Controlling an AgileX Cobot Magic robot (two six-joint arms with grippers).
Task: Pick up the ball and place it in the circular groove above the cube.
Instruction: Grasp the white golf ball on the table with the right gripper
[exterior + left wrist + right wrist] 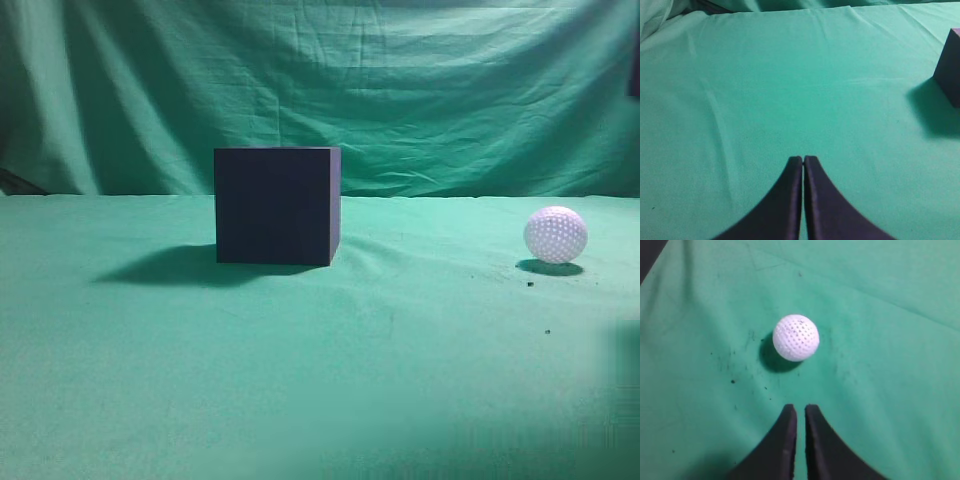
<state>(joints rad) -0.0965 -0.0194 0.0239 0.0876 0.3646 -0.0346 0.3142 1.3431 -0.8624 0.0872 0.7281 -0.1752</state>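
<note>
The white dimpled ball (556, 235) rests on the green cloth at the right, apart from the cube. It also shows in the right wrist view (795, 338), ahead of my right gripper (800, 408), whose jaws are nearly together and empty. The dark navy cube (277, 205) stands left of centre; its top face is not visible. A corner of the cube (950, 70) shows at the right edge of the left wrist view. My left gripper (803, 159) is shut and empty over bare cloth, well left of the cube. Neither gripper shows in the exterior view.
A green cloth (320, 380) covers the table and hangs as a backdrop (400, 80). Small dark specks (529, 284) lie on the cloth near the ball. A dark blurred shape sits at the right edge (628, 350).
</note>
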